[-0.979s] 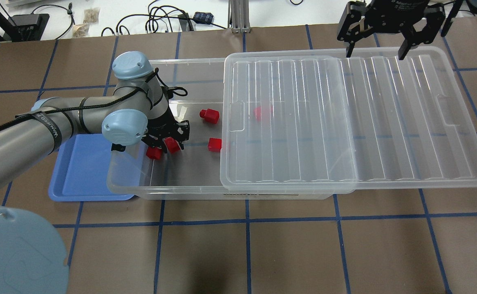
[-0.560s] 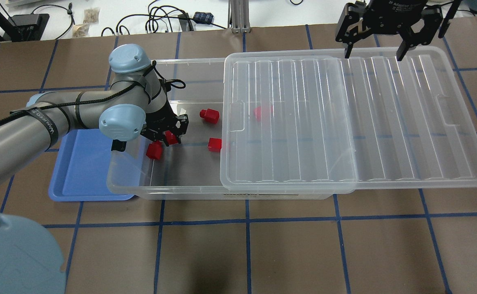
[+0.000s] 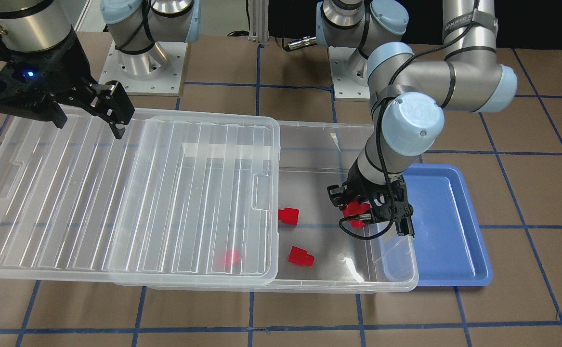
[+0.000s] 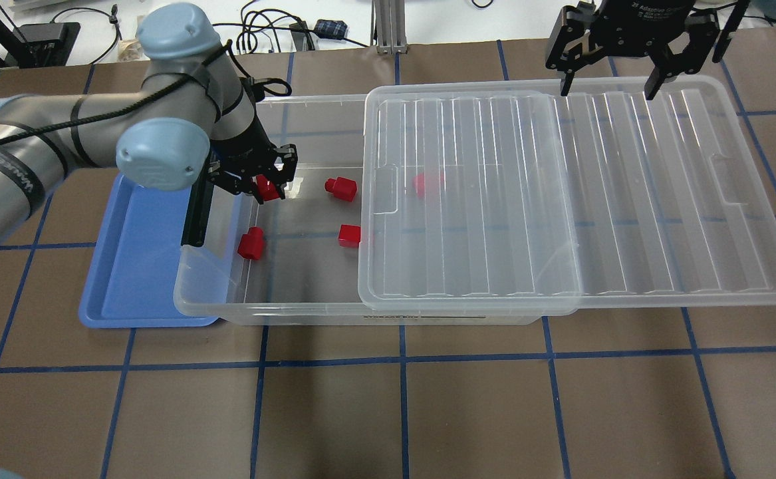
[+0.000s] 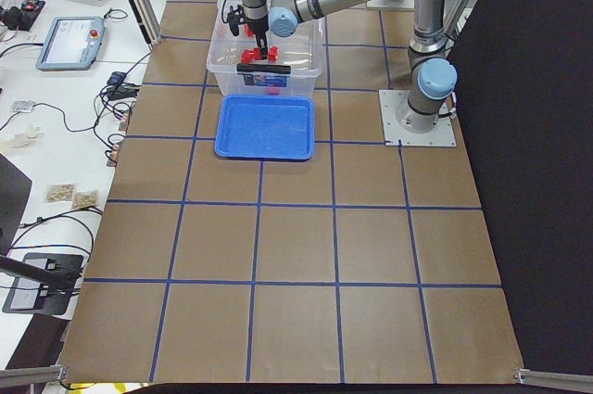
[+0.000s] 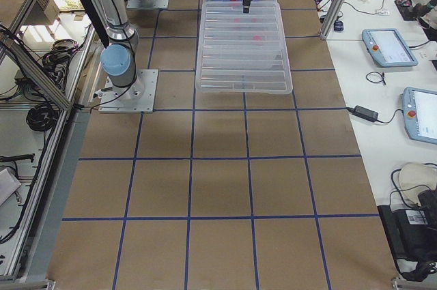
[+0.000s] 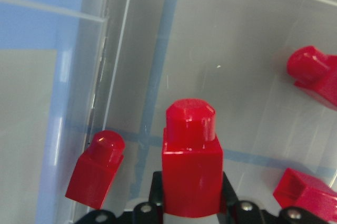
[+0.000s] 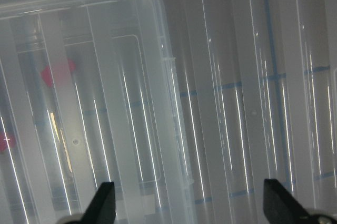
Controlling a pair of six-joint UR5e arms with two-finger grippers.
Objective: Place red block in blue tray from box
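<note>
A: Where's the red block (image 7: 190,176)?
B: Clamped in the left gripper (image 4: 268,189), above the open left end of the box (image 4: 308,309). The right gripper (image 4: 607,88) hangs open over the lid (image 4: 560,199).
A: Advice?
B: Clear the box wall first, then carry it left over the blue tray (image 4: 131,273) and lower before releasing.

A: What carries all the things here?
B: A table (image 4: 467,412) covered with brown squares, with blue lines between them.
A: And what lies directly on it?
B: The box (image 4: 308,311), with its long side along the table, and the blue tray (image 4: 128,293) at its uncovered end. They possibly touch; the clear wall makes this hard to see. Two metal base plates (image 3: 170,83) sit at the robot's side
</note>
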